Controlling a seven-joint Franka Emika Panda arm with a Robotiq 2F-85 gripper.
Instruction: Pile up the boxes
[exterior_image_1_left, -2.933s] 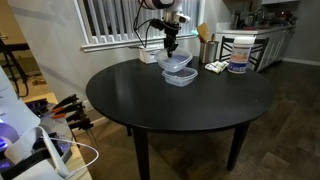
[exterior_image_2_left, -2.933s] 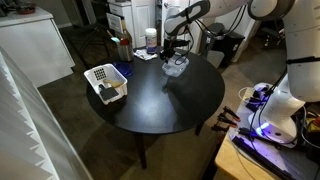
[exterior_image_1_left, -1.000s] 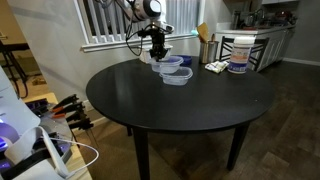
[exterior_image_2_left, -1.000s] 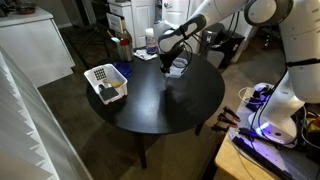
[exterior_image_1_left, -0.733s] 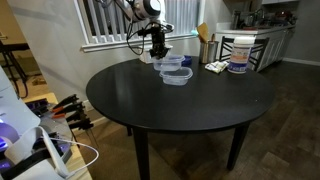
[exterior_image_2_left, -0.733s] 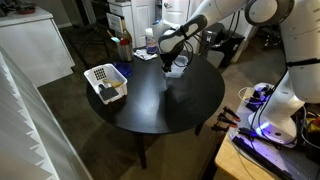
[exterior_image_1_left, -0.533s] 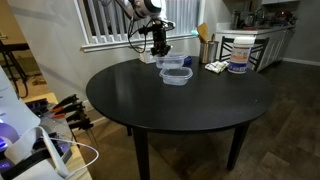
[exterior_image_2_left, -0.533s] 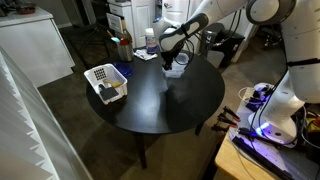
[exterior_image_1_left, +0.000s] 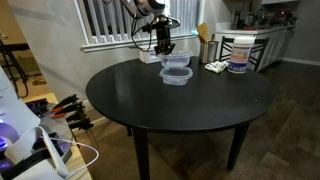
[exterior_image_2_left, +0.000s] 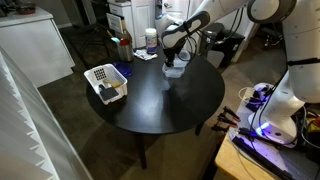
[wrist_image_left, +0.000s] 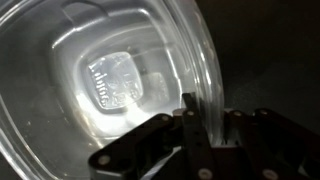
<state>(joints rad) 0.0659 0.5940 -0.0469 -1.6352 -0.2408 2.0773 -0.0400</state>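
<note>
Two clear plastic boxes are at the far side of the round black table. One box rests on the table. My gripper is shut on the rim of the other box and holds it just behind and slightly above the resting one. In the other exterior view the gripper hangs over the boxes, which overlap there. In the wrist view the held box fills the picture, with its rim pinched between the fingers.
A tall white pail with a blue label stands at the table's far edge, with a small object beside it. A white basket sits on a table edge, and a utensil holder stands to the right of the boxes.
My gripper has moved a little towards the resting box and slightly down, carrying the held box with it. The resting box has shifted slightly to the left.
</note>
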